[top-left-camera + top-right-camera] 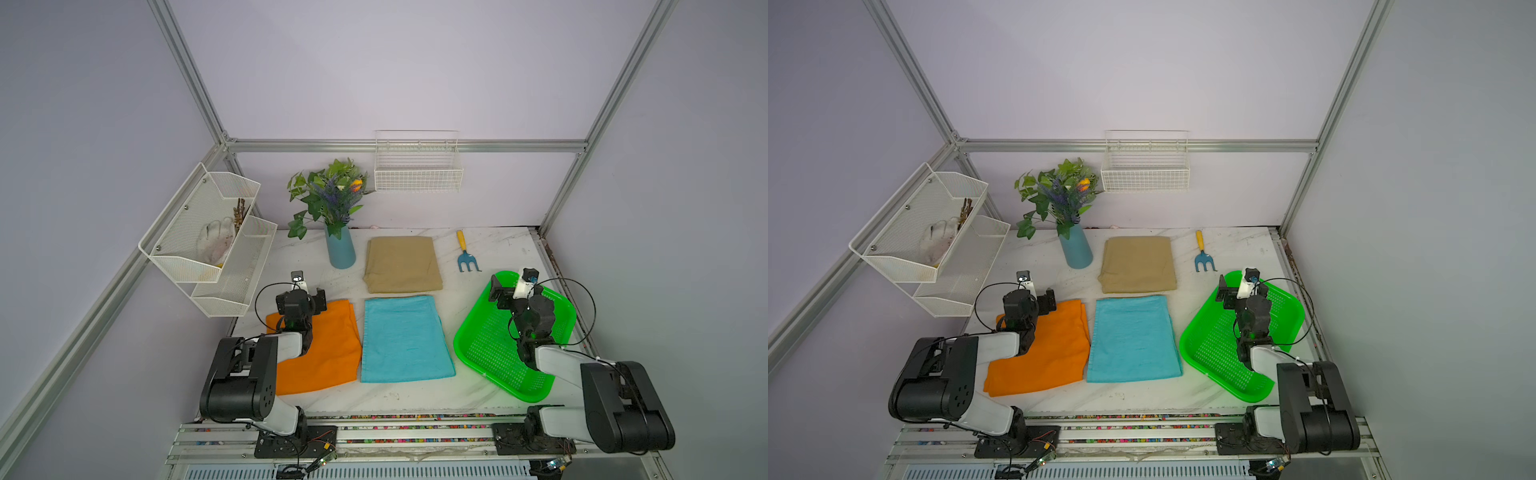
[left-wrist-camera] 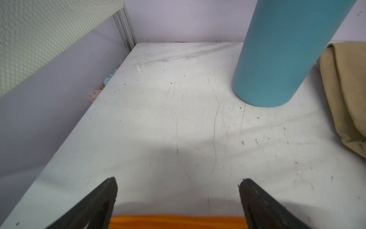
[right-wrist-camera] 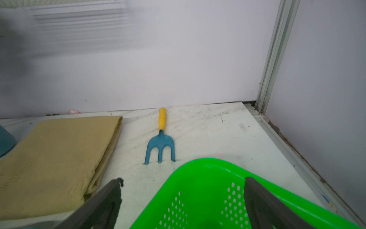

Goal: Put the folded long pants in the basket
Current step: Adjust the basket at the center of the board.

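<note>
On table (image 1: 415,395): tan pants (image 1: 402,264), teal pants (image 1: 405,338), orange pants (image 1: 328,353), green basket (image 1: 490,349); left hand (image 2: 178,180) and right hand (image 3: 183,179) both spread wide, gripping nothing.

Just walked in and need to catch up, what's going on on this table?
Two robot arms are meant to put folded pants in the basket, but nothing is held yet. The orange pants, teal pants and tan pants lie flat on the table; the basket looks empty. The left arm is over the orange pants' far edge, the right arm over the basket, both with jaws open.
</note>
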You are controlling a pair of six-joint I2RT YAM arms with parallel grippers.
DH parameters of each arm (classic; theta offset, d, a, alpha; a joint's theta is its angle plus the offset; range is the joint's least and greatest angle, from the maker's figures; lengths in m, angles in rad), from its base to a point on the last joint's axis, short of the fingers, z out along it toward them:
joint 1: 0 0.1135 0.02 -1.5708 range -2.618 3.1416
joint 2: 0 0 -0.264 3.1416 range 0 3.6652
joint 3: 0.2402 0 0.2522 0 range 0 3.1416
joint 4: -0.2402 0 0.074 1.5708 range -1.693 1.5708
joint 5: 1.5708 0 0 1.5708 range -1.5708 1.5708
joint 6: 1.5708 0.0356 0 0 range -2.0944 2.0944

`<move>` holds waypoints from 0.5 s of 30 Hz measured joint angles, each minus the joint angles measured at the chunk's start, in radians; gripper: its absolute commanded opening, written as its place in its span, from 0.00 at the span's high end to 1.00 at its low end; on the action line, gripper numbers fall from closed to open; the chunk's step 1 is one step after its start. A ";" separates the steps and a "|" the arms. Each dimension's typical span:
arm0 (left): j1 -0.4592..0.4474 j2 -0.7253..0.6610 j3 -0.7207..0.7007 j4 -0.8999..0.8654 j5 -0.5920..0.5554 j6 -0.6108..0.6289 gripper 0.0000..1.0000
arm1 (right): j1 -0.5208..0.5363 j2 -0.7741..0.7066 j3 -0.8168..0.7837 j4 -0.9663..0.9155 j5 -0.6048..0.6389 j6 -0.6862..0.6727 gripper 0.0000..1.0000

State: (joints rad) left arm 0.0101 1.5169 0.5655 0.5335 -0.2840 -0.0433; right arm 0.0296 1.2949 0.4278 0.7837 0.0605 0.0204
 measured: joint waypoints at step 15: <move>-0.322 0.046 0.481 -0.432 0.040 -0.257 0.00 | 0.098 0.410 0.915 -1.114 -0.056 0.327 0.16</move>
State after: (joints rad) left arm -0.3119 1.5627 1.0462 0.1013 -0.2436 -0.3008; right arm 0.1272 1.7050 1.3426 -0.3302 0.0048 0.3473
